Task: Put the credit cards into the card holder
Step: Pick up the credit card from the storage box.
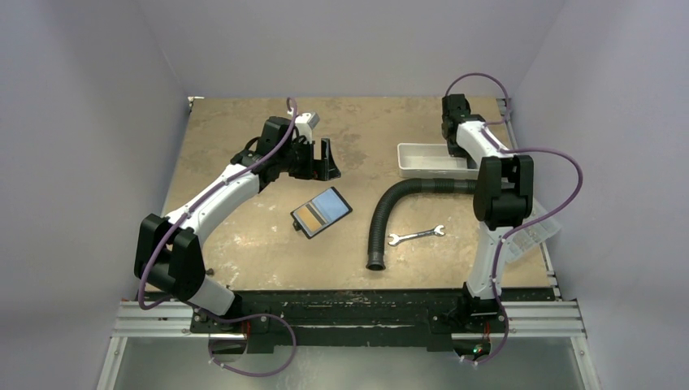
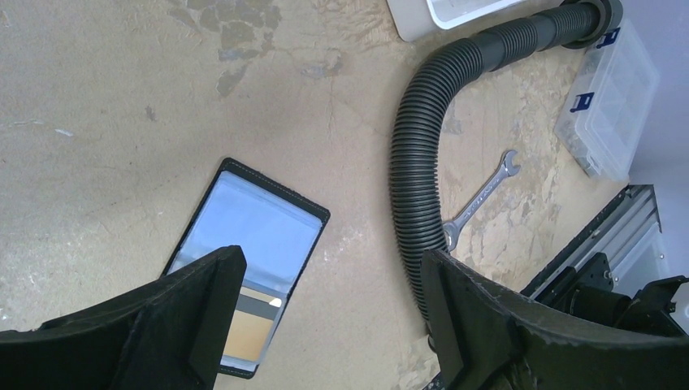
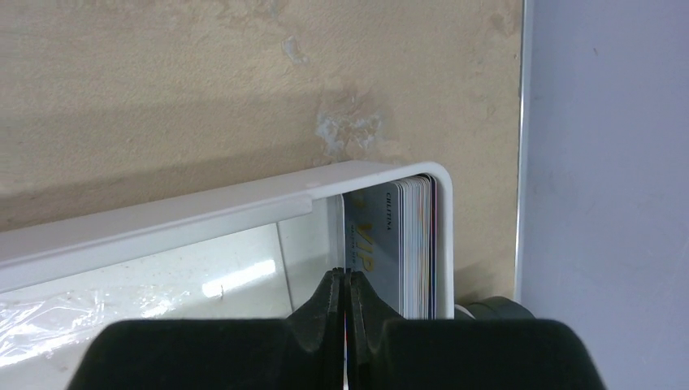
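Note:
The black card holder (image 1: 321, 213) lies open in the middle of the table. In the left wrist view, the card holder (image 2: 313, 213) shows a clear pocket and a tan card with a grey band (image 2: 248, 333) in its lower half. My left gripper (image 2: 333, 268) is open and empty, above and beyond the holder. A stack of credit cards (image 3: 410, 244) stands on edge in the right corner of the white tray (image 3: 203, 215). My right gripper (image 3: 344, 280) is shut on one thin card held edge-on, just left of the stack.
A black corrugated hose (image 1: 398, 207) curves from the white tray (image 1: 414, 150) toward the near edge. A silver wrench (image 1: 416, 236) lies right of the hose. A clear compartment box (image 1: 536, 236) sits at the table's right edge, beside the right arm.

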Robot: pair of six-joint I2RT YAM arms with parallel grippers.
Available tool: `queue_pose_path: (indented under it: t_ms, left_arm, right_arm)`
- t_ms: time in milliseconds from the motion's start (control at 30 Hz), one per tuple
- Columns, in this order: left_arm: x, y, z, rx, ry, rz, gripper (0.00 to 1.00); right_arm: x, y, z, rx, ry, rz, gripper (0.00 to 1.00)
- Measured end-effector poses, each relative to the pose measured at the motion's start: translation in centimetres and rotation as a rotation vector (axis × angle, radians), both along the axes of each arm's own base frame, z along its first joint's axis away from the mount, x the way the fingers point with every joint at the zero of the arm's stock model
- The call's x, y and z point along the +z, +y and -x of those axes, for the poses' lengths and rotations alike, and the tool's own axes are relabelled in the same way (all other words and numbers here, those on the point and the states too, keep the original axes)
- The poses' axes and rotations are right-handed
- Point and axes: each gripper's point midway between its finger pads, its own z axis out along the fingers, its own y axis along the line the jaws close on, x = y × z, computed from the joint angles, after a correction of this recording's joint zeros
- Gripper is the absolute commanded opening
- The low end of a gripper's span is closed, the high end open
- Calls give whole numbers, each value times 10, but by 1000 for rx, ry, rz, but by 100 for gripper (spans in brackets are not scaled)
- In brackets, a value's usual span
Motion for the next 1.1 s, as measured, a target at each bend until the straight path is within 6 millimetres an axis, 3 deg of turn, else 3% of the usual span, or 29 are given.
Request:
queue_pose_path:
  t_ms: [367,500,600,767,867,933,1100]
  left_arm:
    - [-3,-1,1,-7,9,2,86]
    - [-4,-2,1,-7,13,2,86]
    - [-4,-2,1,-7,13,2,86]
    - [-4,-1,0,-6,14,1,85]
    - [-5,-1,-1,-2,15,-1,84]
    - [-6,0,-1,-1,16,-1,84]
    - [-6,8,-9,28,9,-4,85]
  right_arm:
    - [16,10,-5,7,-15,-71,0]
    - [34,12,-5,-10,-47,-89,0]
    - [62,14,-5,-16,-118,-107,0]
    - [133,26,-3,12,-318,-194,0]
    - [169,47,2,76,-439,-317,0]
    - [180,69,7,138,-493,-429,0]
    - [175,151,26,326,-540,-844,0]
